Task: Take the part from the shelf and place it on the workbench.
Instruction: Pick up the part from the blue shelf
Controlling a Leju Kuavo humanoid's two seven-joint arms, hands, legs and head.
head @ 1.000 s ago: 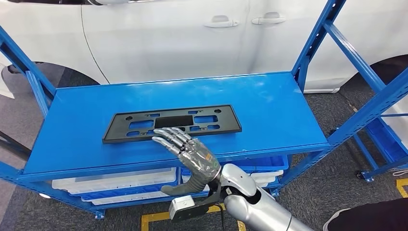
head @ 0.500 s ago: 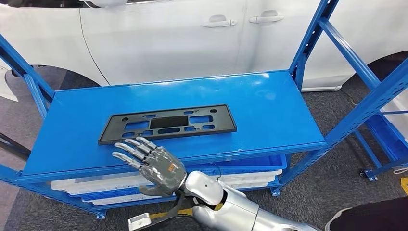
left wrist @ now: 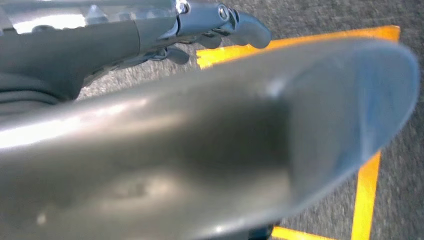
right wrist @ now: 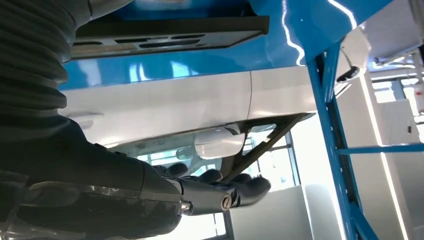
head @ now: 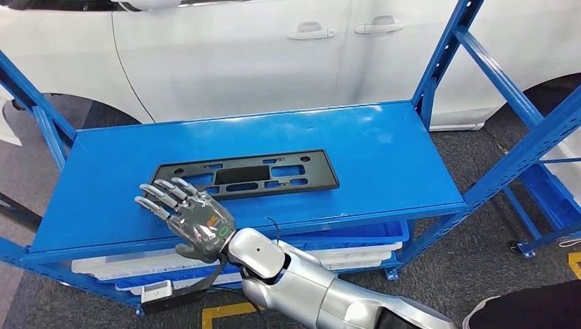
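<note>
A flat black rectangular part (head: 274, 175) with several cut-outs lies on the blue shelf top (head: 384, 151), a little left of centre. My right hand (head: 192, 216) hovers at the shelf's front left with fingers spread and nothing in them; its fingertips reach the part's left end. The right wrist view has the part (right wrist: 170, 35) lying flat on the blue surface beyond the hand (right wrist: 200, 195), whose dark fingers are stretched out and apart from the part. My left hand (left wrist: 220, 25) hangs over the grey floor, fingers extended, holding nothing.
A white car (head: 240, 48) stands close behind the shelf. Blue uprights (head: 445, 55) and a slanted brace frame the right side. White and blue bins (head: 137, 264) sit on the level below. Yellow tape (left wrist: 367, 195) marks the grey floor.
My right hand has slid left along the shelf's front edge, from the part's middle to its left end. The part has stayed put.
</note>
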